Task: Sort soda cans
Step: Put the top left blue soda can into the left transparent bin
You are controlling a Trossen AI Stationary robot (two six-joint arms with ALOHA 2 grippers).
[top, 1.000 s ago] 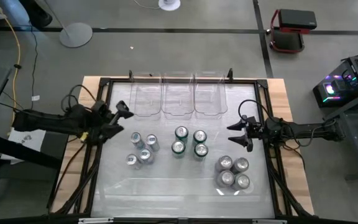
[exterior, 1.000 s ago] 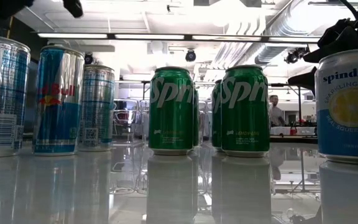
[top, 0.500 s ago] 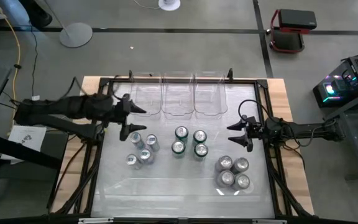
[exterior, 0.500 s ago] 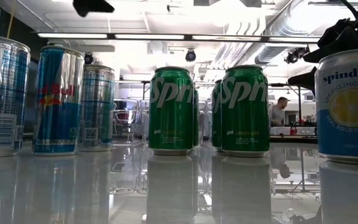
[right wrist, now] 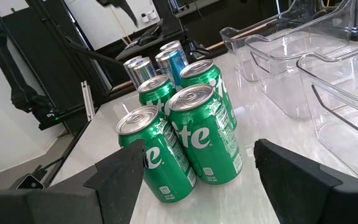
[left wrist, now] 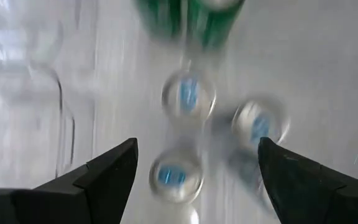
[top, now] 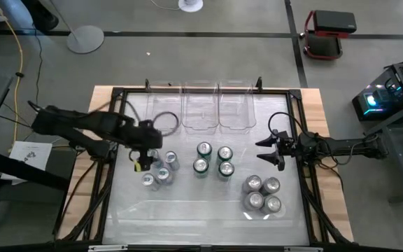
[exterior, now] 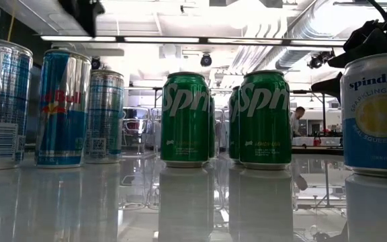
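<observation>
A: My left gripper (top: 145, 148) hangs spread over the blue cans (top: 158, 168), near the table's (top: 187, 210) left edge.
B: My right gripper (top: 266, 150) waits spread by the right edge; green cans (top: 213, 160) middle, silver cans (top: 262, 194) front-right, open tabletop around.

Grey floor (top: 208, 56) — ceiling striplights (exterior: 166, 39) (lit).

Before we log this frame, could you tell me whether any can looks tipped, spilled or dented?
Nothing stands out. The blue cans, green cans and silver-grey cans all stand upright in three separate clusters, and the clear bins sit empty in a row. No spill or dent is visible.
</observation>
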